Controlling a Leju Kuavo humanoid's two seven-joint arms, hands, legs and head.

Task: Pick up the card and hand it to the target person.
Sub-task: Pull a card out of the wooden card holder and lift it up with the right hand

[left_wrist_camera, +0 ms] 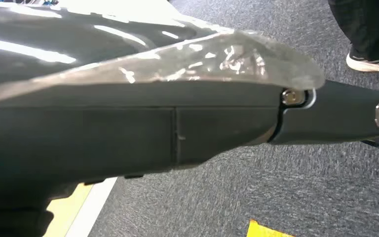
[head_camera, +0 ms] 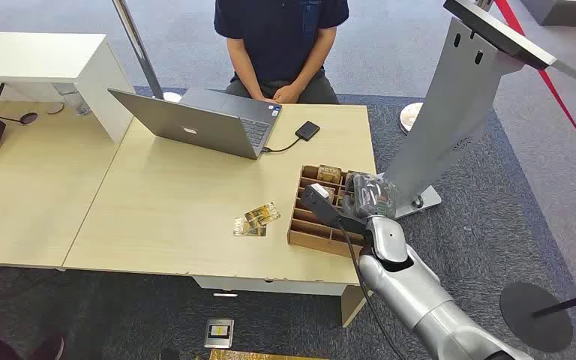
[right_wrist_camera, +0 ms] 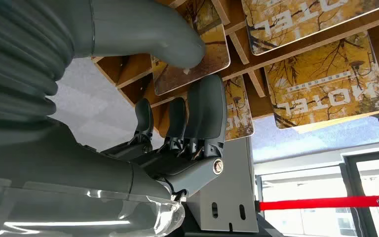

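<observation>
A wooden compartment box [head_camera: 309, 238] stands at the table's right edge, with several yellow hotel cards [right_wrist_camera: 325, 84] in its slots. My right hand [head_camera: 364, 193] is over the box. In the right wrist view its thumb [right_wrist_camera: 177, 42] presses on the face of one card [right_wrist_camera: 214, 47] and the dark fingers [right_wrist_camera: 205, 106] close in against that card's lower edge, pinching it while it stays in its slot. Two more cards [head_camera: 256, 220] lie loose on the tabletop left of the box. The person [head_camera: 281, 45] sits across the table. My left hand [left_wrist_camera: 345, 116] hangs over carpet, a finger straight, holding nothing.
An open laptop [head_camera: 195, 124] with a cabled black device [head_camera: 307, 130] sits in front of the person. A grey metal stand [head_camera: 450, 105] rises just right of the box, with a red barrier rope [head_camera: 547, 82] behind it. A white desk [head_camera: 37, 56] adjoins on the left.
</observation>
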